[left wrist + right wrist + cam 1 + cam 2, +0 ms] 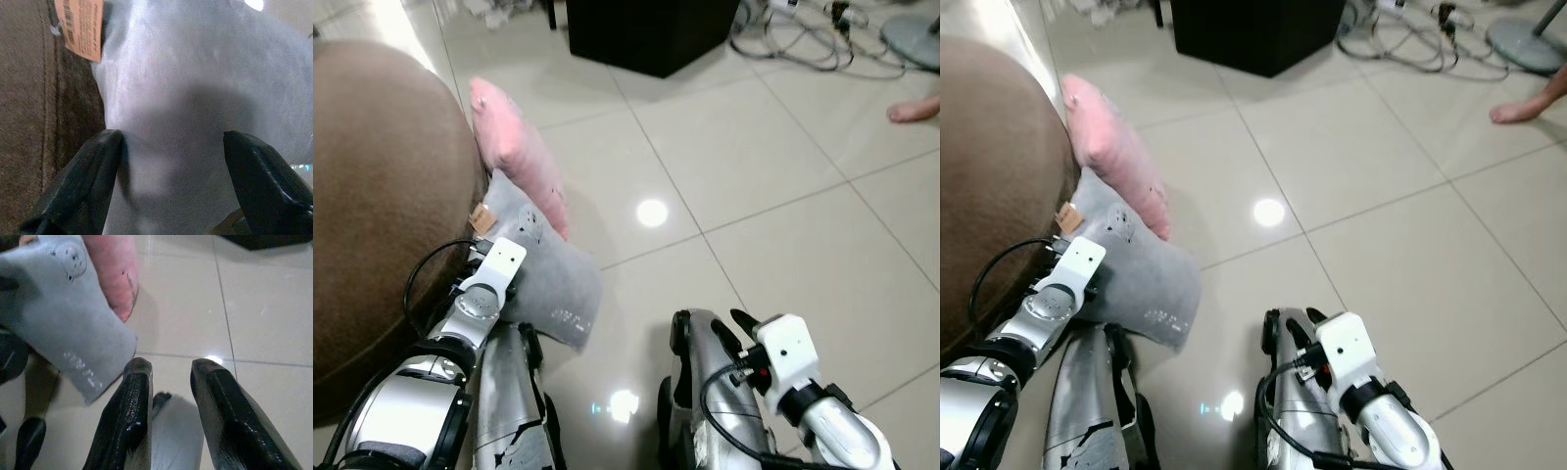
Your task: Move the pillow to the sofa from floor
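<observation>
Grey pillow between spread left tool fingers

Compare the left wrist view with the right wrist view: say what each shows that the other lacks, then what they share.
Left wrist alone: the orange tag on the grey pillow, the brown sofa beside it, and the left gripper open, a finger at either side of the pillow. Right wrist alone: the pink pillow, the floor, and the right gripper, open and holding nothing. Both share the grey pillow.
</observation>
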{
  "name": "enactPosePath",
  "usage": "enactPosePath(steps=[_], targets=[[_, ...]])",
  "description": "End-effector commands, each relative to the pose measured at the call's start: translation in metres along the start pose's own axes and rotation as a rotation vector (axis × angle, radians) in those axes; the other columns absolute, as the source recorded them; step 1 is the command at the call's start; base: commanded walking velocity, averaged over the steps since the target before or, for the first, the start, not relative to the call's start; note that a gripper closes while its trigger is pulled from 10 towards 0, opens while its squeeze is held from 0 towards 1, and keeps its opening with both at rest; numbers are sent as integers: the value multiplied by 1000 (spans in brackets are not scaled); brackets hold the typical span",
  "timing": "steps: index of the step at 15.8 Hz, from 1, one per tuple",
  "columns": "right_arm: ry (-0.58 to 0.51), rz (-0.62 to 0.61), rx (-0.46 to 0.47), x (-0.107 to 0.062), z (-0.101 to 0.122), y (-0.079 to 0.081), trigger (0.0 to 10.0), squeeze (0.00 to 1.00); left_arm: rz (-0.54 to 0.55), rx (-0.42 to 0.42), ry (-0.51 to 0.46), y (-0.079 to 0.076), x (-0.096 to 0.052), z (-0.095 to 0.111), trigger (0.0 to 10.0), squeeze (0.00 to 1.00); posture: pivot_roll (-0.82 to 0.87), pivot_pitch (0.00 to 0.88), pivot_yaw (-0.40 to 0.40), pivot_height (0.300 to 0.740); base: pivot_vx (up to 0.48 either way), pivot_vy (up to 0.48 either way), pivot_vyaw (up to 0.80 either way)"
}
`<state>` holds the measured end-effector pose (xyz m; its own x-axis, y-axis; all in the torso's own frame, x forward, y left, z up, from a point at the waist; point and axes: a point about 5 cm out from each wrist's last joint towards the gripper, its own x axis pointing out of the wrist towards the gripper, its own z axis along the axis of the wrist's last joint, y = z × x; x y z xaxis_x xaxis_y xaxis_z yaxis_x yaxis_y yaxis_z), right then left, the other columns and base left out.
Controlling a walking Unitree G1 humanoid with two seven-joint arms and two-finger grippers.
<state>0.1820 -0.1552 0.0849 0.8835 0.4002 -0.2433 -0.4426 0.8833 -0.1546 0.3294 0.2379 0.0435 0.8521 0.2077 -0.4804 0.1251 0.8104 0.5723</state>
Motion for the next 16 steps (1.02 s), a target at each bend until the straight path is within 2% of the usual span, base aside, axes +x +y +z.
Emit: enactPosePath(steps=[1, 3, 4, 6, 7, 8, 9, 11, 16], targets=[[19, 7, -4, -5, 0, 0, 10000, 0, 4, 37, 28, -1, -1, -7, 10000, 1000, -220, 329, -85, 526, 0, 0, 0], [31, 23, -14, -10, 3, -3, 10000, 0, 29, 162, 55, 1, -2, -13, 10000, 1000, -241, 339, -98, 526, 0, 0, 0], [12, 49, 7, -13, 6, -1, 10000, 0, 41, 167, 68, 2, -2, -16, 10000, 0, -248, 341, -103, 526, 0, 0, 0], [-23, 108, 29, -15, 12, 3, 10000, 0, 51, 130, 85, 4, -3, -20, 10000, 0, -249, 343, -105, 526, 0, 0, 0], [-47, 145, 45, -16, 16, 6, 10000, 0, 58, 109, 90, 6, -3, -21, 4863, 0, -246, 346, -105, 526, 0, 0, 0], [-59, 176, 52, -17, 18, 8, 10000, 0, 61, 96, 92, 7, -3, -21, 2118, 0, -244, 347, -105, 526, 0, 0, 0], [-69, 272, 41, -20, 21, 15, 10000, 0, 73, 84, 90, 10, -2, -20, 0, 0, -241, 348, -106, 526, 0, 0, 0], [-56, 340, 9, -22, 20, 18, 10000, 0, 79, 84, 87, 12, -2, -19, 0, 0, -240, 347, -106, 526, 0, 0, 0], [-38, 347, -26, -24, 18, 10, 10000, 0, 144, 90, 67, 23, -1, -13, 0, 0, -247, 345, -115, 526, 0, 0, 0]])
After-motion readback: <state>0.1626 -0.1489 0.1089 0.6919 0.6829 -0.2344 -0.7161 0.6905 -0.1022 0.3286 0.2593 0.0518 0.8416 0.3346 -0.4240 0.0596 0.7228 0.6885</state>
